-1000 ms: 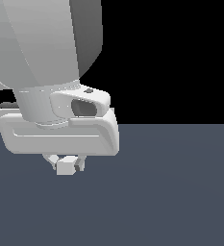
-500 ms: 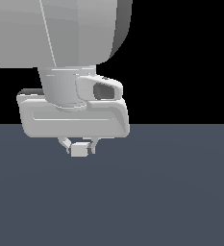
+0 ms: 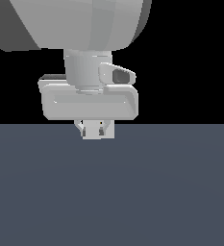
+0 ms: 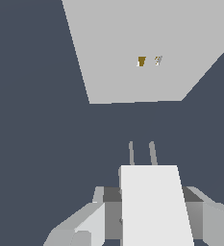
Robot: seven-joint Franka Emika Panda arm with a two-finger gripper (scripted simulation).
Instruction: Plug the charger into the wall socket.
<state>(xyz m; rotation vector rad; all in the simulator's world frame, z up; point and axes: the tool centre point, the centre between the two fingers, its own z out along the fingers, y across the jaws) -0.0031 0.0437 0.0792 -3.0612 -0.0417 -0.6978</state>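
**Charger held, prongs facing socket**

The charger (image 4: 154,204) is clamped between the fingers of the gripper (image 3: 95,130), clear of the floor (image 3: 171,192). In the wrist view two prongs (image 4: 142,153) are seen projecting toward the wall socket (image 4: 147,48), which lies ahead at about 12 o'clock, still apart. The socket's two small holes (image 4: 148,61) sit roughly in line with the prongs. Open room is noted around the panel.

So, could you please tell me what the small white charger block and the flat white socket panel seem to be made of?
The small white charger block, held in the pincer, looks like matte plastic: flat, glossless white. Its two thin grey prongs suggest metal. The flat white socket panel looks equally matte, probably plastic; being rendered, neither is certain.
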